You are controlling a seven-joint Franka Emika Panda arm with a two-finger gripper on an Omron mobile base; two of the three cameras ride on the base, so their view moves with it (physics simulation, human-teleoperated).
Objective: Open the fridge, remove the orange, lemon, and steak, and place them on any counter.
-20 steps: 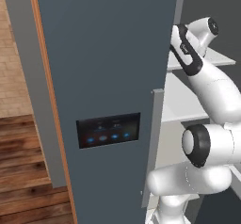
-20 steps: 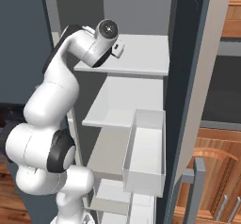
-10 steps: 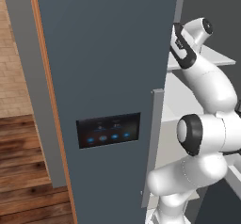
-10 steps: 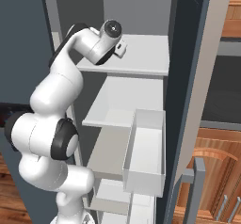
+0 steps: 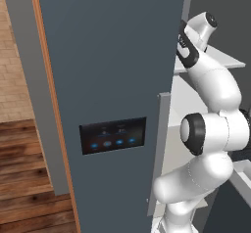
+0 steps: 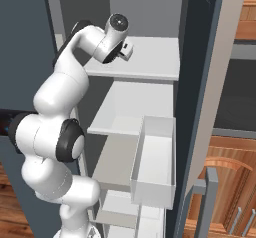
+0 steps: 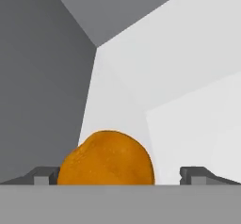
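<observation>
Progress at the first pickup: the tall dark blue-grey fridge (image 6: 205,77) stands open, and I have my white arm reaching onto its upper white shelf (image 6: 150,62), where the round, dimpled orange fruit (image 7: 106,158) sits near one of the grey inner walls. My two-finger gripper (image 7: 120,175) has its dark tips spread wide on either side of the orange, with nothing clamped yet. By my judgement only the door-opening step is done; gripping this orange, carrying it to a counter, and fetching the lemon and steak all remain.
</observation>
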